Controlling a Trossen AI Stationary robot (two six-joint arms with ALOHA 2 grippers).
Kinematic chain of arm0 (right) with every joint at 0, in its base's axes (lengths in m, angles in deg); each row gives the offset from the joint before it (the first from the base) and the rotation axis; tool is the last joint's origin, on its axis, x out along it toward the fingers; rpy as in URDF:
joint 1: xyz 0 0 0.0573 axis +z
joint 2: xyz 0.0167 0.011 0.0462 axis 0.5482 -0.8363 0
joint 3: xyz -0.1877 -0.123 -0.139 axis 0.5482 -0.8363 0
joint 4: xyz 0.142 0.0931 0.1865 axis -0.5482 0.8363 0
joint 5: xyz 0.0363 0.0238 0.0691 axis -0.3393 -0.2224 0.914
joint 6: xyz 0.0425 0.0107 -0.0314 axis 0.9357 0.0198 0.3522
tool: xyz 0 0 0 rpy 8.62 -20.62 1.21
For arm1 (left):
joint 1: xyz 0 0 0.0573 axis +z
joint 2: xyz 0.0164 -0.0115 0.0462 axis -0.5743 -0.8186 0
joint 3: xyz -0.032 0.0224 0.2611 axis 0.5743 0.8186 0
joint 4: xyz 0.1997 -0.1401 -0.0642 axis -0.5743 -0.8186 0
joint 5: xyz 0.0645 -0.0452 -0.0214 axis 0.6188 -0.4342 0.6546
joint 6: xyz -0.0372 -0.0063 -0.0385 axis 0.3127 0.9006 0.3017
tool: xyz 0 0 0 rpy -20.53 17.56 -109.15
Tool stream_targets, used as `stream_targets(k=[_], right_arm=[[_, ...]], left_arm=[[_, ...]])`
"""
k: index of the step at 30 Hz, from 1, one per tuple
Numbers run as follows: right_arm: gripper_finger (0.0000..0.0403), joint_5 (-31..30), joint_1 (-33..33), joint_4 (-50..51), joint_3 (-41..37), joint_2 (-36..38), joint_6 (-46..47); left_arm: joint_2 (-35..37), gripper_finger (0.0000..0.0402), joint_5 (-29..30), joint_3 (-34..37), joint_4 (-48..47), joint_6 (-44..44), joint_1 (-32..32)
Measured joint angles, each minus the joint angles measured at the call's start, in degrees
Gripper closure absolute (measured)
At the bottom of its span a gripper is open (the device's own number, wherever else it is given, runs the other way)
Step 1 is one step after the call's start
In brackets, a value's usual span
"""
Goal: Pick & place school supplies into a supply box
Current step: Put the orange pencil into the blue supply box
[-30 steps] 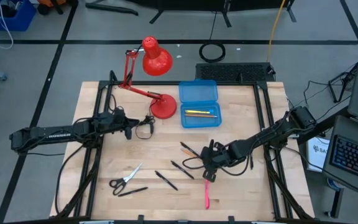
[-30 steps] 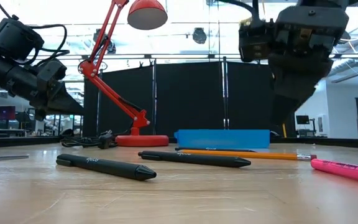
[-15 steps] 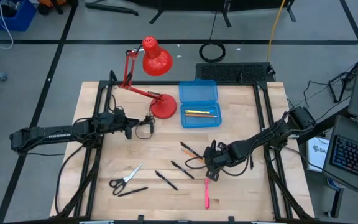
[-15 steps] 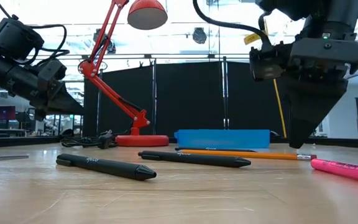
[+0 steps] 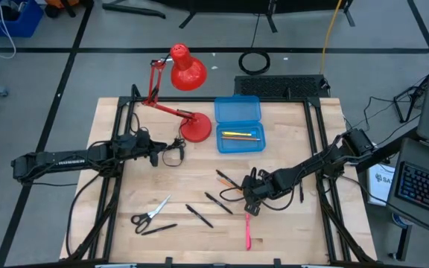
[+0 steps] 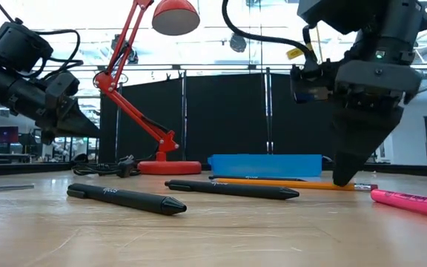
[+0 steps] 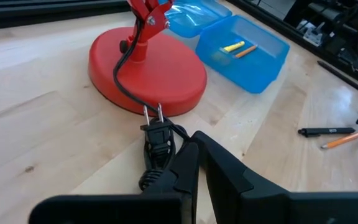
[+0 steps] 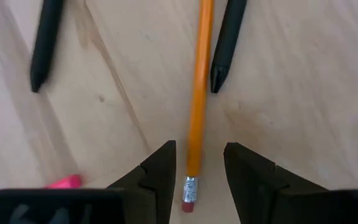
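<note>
The right arm reaches from the table's right edge toward its front centre, wrist pitched steeply down, and the right end effector [image 8: 197, 171] stands with its tips at the wooden table [image 5: 296, 141]. Its fingers [image 8: 157, 174] are parted narrowly, one on either side of the eraser end of the orange pencil [image 8: 197, 93], not yet closed on it. A thin black pen [image 8: 227, 40] lies just beside the pencil and another black pen [image 8: 44, 40] lies farther off; the tip of the pink pen [image 8: 64, 182] shows by the left finger.

The left arm lies stretched low across the table's left side, its left end effector [image 5: 157, 155] hovering near the base of the red desk lamp [image 5: 187, 74], fingers drawn almost together and holding nothing. A black lamp cord [image 7: 157, 146] runs just ahead of them.

The blue supply box [image 5: 238, 123] sits open at the back centre, beside the lamp base, with a yellow marker [image 7: 232, 46] and an orange piece inside. Toward the front left lie small black-handled scissors [image 5: 150, 214] with a black pen [image 5: 159, 229] just beside them, and two more black pens [image 5: 208, 208] lie in the middle.

Beyond the table, black screens and bright ceiling lights fill the room, and a keyboard [image 5: 427, 190] rests on a desk at the right.
</note>
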Motion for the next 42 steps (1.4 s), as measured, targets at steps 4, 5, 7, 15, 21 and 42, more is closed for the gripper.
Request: stream_targets(k=[4,5,7,15,21,42], right_arm=[[0.0277,0.5,-0.3,-1.0,0.2,-1.4,-0.4],[0.0277,0.8,-0.6,-1.2,0.3,-1.9,-0.4],[0.0278,1.3,-0.7,-1.4,0.3,-2.7,-0.4],[0.0295,2.9,-1.5,-1.3,0.2,-3.0,-1.9],[0.0324,8.2,-4.9,-1.2,0.2,-3.0,-2.8],[0.0399,12.9,-5.1,-4.5,0.1,-3.3,-8.0]], left_arm=[[0.0,0.0371,0.1,0.0,0.0,0.1,0.0],[0.0,0.0371,0.2,0.0,0.0,0.1,0.0],[0.0,0.0371,0.2,0.0,0.0,0.1,0.0],[0.0,0.0371,0.2,0.0,0.0,0.0,0.0],[0.0,0.0371,0.2,0.0,0.0,-0.1,0.0],[0.0,0.0371,0.3,0.0,-0.3,-0.2,0.0]])
